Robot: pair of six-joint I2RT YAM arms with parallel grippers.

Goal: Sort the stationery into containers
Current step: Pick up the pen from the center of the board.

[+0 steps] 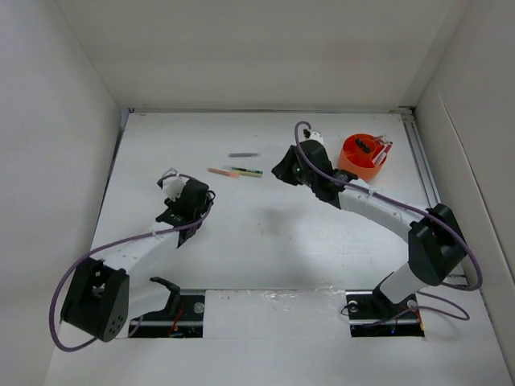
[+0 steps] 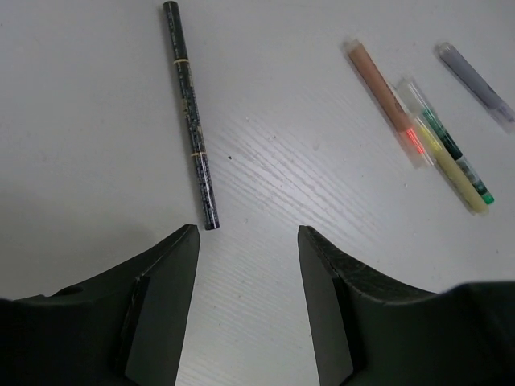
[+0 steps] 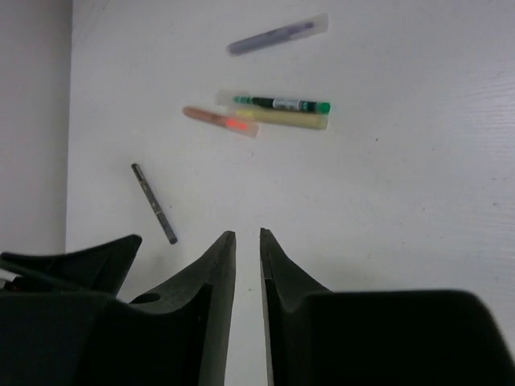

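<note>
While pens lie loose on table, well apart from organiser: light, stiff, smooth, likely to roll. Left gripper spread halfway, empty; dark pen just ahead, pinch mid-barrel. Right gripper almost closed, slim gap, empty.

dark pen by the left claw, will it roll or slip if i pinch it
Probably rolls: the dark pen looks round and slim, lying flat on the table. Likely stiff and light, since it lies straight and thin. Its glossy barrel may slip, so the open left claw should close squarely across it.
</note>
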